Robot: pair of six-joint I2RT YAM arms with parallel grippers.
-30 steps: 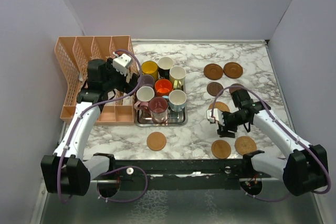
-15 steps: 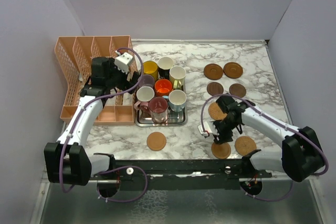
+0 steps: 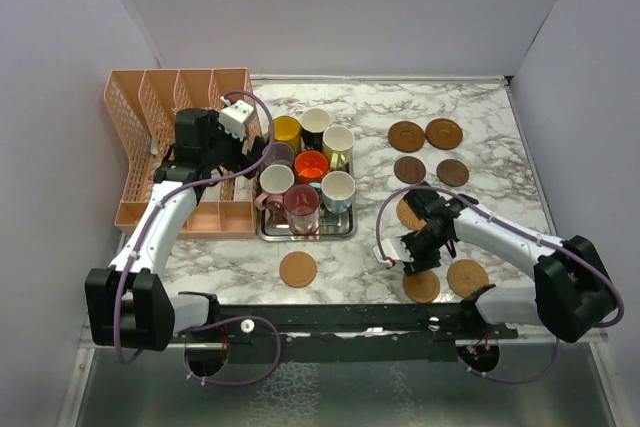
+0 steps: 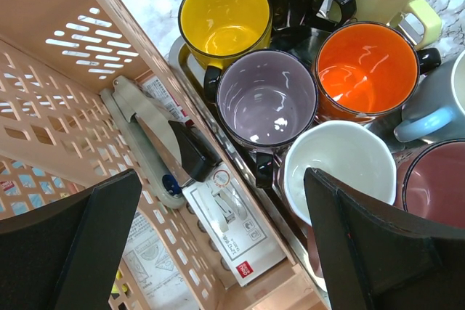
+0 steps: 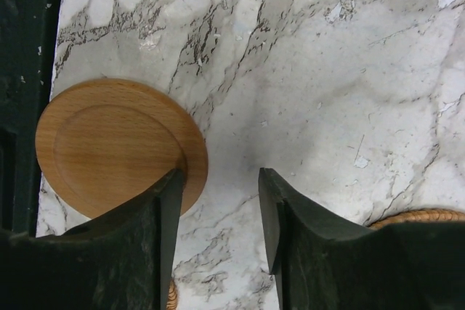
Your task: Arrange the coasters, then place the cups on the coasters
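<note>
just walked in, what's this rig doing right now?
Coaster-and-cup setup, early stage. The right gripper is low over the marble table near its front edge, jaws apart with nothing between them, one finger at the rim of a tan coaster. The left gripper hovers wide open above the right edge of the peach rack, beside the cups, all on the steel tray. No cup is on a coaster yet.

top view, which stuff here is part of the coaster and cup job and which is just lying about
Part of the job:
- coasters, eight wooden discs spread over the marble
- cups, eight mugs bunched together on the tray

Just lying about:
- steel tray under the mugs
- peach rack at the left
- card packet and other bits inside that rack
</note>
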